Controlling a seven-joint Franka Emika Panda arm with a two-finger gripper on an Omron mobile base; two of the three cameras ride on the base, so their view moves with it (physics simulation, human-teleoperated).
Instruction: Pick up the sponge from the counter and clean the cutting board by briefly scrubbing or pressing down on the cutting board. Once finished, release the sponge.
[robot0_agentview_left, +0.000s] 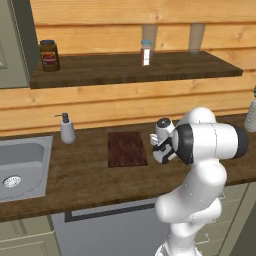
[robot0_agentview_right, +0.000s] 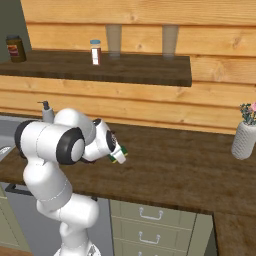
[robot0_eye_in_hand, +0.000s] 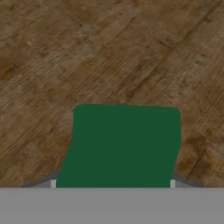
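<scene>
Reading left to right, left base view.
Sink (robot0_agentview_left: 25, 165): inset in counter (robot0_agentview_left: 80, 185).
Jar (robot0_agentview_left: 49, 55): on shelf (robot0_agentview_left: 125, 70), red label, writing illegible.
Soap dispenser (robot0_agentview_left: 67, 129): beside sink.
Cutting board (robot0_agentview_left: 127, 148): flat on counter.
Bottle (robot0_agentview_left: 145, 52): label unreadable.
Gripper (robot0_agentview_right: 119, 156): clamped on sponge (robot0_eye_in_hand: 122, 144), above counter, right of board.

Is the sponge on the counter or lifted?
Lifted: the sponge sits in the gripper, above the counter; the hand view shows it between the fingers.
</scene>
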